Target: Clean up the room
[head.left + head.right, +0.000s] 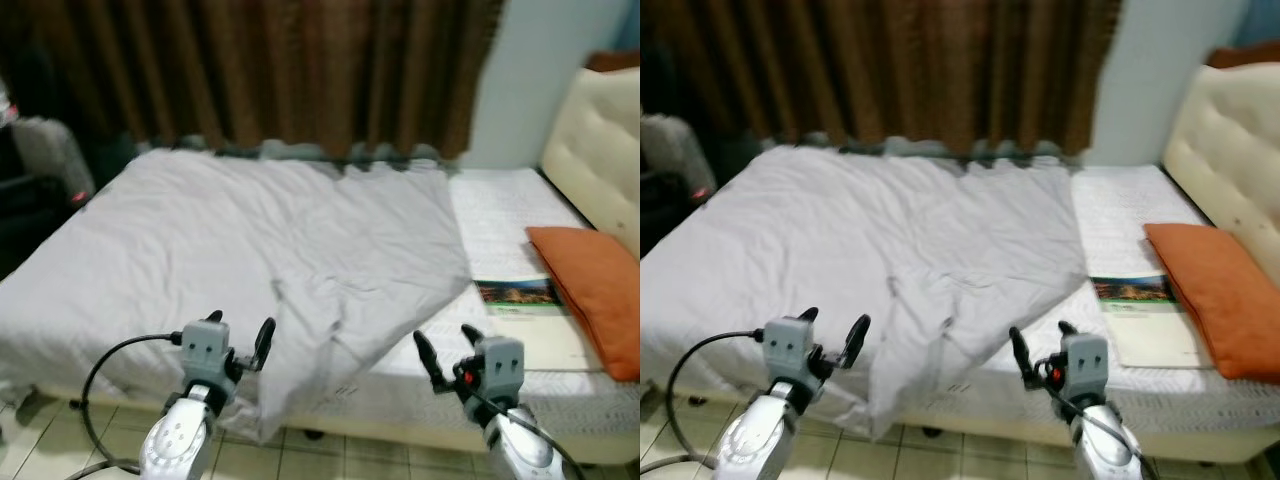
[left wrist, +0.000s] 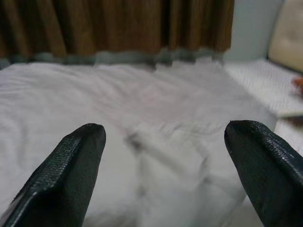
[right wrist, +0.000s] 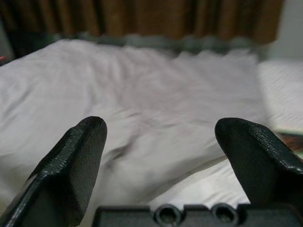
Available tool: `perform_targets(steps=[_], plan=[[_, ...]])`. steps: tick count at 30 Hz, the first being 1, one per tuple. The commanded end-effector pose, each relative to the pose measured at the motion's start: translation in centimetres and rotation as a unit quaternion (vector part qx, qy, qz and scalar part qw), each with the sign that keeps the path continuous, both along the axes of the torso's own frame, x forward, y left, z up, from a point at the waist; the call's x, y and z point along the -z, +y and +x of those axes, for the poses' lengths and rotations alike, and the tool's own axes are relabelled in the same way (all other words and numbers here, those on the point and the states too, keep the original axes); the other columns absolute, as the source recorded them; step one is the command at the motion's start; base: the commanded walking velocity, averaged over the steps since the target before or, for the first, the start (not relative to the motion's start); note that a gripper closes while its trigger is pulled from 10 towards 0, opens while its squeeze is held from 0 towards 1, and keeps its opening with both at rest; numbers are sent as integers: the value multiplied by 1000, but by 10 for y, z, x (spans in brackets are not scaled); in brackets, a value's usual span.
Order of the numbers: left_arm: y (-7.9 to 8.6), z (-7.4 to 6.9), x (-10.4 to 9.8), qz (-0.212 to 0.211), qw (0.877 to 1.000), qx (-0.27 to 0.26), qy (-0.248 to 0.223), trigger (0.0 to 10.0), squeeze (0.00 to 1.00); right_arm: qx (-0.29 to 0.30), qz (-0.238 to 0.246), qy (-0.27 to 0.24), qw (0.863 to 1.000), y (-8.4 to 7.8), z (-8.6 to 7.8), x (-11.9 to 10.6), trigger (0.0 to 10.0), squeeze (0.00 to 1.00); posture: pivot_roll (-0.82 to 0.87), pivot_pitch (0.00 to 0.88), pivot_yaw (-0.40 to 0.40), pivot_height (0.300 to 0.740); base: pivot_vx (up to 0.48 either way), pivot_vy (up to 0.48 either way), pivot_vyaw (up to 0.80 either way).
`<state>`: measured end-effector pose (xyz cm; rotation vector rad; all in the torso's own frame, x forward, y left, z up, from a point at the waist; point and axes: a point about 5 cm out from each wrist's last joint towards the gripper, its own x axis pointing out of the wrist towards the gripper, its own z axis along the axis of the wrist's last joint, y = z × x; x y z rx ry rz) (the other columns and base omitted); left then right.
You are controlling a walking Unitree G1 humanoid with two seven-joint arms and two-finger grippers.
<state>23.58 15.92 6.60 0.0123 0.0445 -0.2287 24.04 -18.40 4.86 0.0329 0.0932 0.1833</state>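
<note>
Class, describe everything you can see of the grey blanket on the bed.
The grey blanket looks like soft, thin cloth, pale grey and creased. It lies spread flat over most of the bed, from the curtain side to the near edge, where a fold hangs over toward the floor. Its edge toward the headboard runs slantwise, leaving white mattress bare. It does not reach the book or orange pillow.

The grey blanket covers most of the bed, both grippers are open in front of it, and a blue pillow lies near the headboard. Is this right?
Not quite: the pillow is orange, not blue, as the left eye view shows. The rest holds: blanket, left gripper and right gripper open.
</note>
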Motion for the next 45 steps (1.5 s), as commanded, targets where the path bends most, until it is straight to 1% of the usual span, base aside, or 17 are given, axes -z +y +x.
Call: perform_targets(steps=[1,2,3,4,7,10,12,14,15,17,19,21,26,33,36,41,45], plan=[[-5,2,-10,-15,999,17,-24,10000,0,9,-8,-39,999,-3,0,-12,10000,0,29,0,-1,740,0,480,0],[-5,2,-10,-15,999,17,-24,10000,0,9,-8,-39,999,-3,0,-12,10000,0,29,0,-1,740,0,480,0],[-8,8,-14,-35,999,12,-28,10000,0,37,6,-50,998,-8,4,-15,10000,0,24,0,1,740,0,0,0],[-10,13,-16,-49,998,5,-28,10000,0,48,13,-54,997,-10,7,-16,10000,0,24,0,1,740,0,0,0],[-10,21,-18,-59,998,-15,-19,10000,0,51,21,-57,997,-8,12,-19,10000,0,18,0,3,740,0,0,0],[-10,25,-15,-47,999,-18,-13,10000,0,38,9,-49,998,-3,16,-19,10000,0,10,0,8,740,0,0,0],[-8,28,-13,-51,998,-26,1,10000,0,31,0,-47,998,-1,19,-19,10000,0,4,0,12,740,442,0,0],[-9,31,-13,-52,998,-19,3,10000,0,29,-10,-49,998,0,23,-21,10000,0,-1,0,19,740,439,0,0],[-11,34,-13,-43,999,-16,8,10000,0,28,-11,-50,998,1,26,-22,10000,0,-2,0,20,740,435,0,0],[-12,35,-13,-43,999,-17,9,10000,0,24,-11,-53,998,2,27,-23,10000,0,-2,0,22,740,435,0,0],[-14,37,-12,-30,999,-15,10,10000,0,12,-17,-52,998,5,28,-22,10000,0,-3,0,25,740,439,0,0],[-15,37,-12,-39,999,-16,11,10000,0,4,-17,-48,999,7,27,-21,10000,0,-3,0,25,740,446,0,0],[-16,38,-11,-32,999,-18,15,10000,0,0,-20,-37,999,9,28,-18,10000,0,-3,0,22,740,446,0,-800],[-13,44,-11,-34,999,-37,20,10000,0,0,-30,-30,999,8,31,-15,10000,0,-6,0,25,740,447,0,-800],[-11,45,-11,-36,998,-42,22,10000,0,5,-34,-30,999,7,32,-15,10000,0,-8,0,27,740,446,0,0],[-6,45,-8,-67,995,-72,33,10000,0,-12,-31,-26,999,9,31,-14,10000,0,-12,0,29,740,442,0,0],[-7,46,-7,-47,996,-68,34,10000,0,-27,-34,-23,999,14,29,-13,10000,0,-9,0,27,740,424,0,105]])
